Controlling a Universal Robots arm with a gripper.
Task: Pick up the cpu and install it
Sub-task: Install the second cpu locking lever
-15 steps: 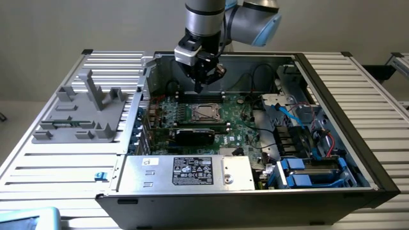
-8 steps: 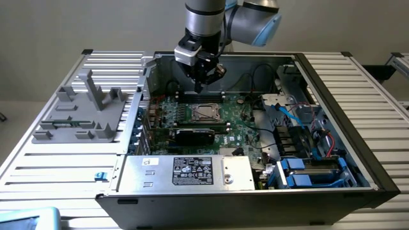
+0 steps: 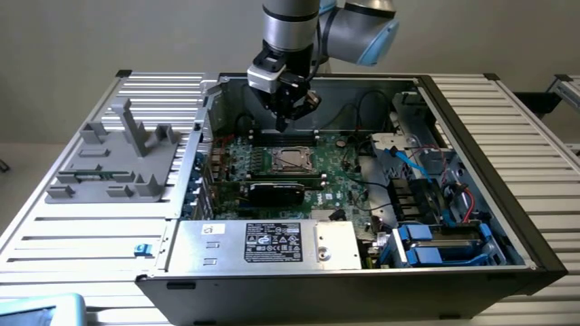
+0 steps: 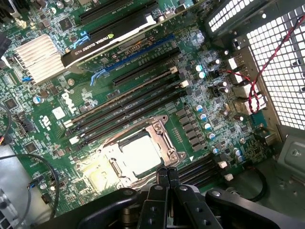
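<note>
claw [image 3: 284,126] hung from the arm [image 3: 292,27] above the open computer case [image 3: 471,170], its two black fingertips [image 4: 167,177] pressed together with nothing between them, so it was clenched and carried nothing. under everything lay the slatted metal desk [image 3: 81,234], with the case lying on its side and open on top. on the desk toward the exterior view's left stood a grey plastic fixture [image 3: 118,159] with upright posts, well apart from the claw. inside the case the green motherboard [image 3: 340,183] covered the floor, and a silver power supply box [image 3: 263,244] with a white label sat along the near edge. a black graphics card [image 4: 107,36] lay across the board, and beside it a finned silver heatsink [image 4: 35,56]. long black memory slots [image 4: 128,102] ran between the card and the socket. the socket frame [image 4: 164,143] sat near the board's middle, and the cpu [image 4: 138,155] lay flat within it, its pale metal top shining. the clenched tips hung in the air well above the board, clear of the socket and the cpu.
</note>
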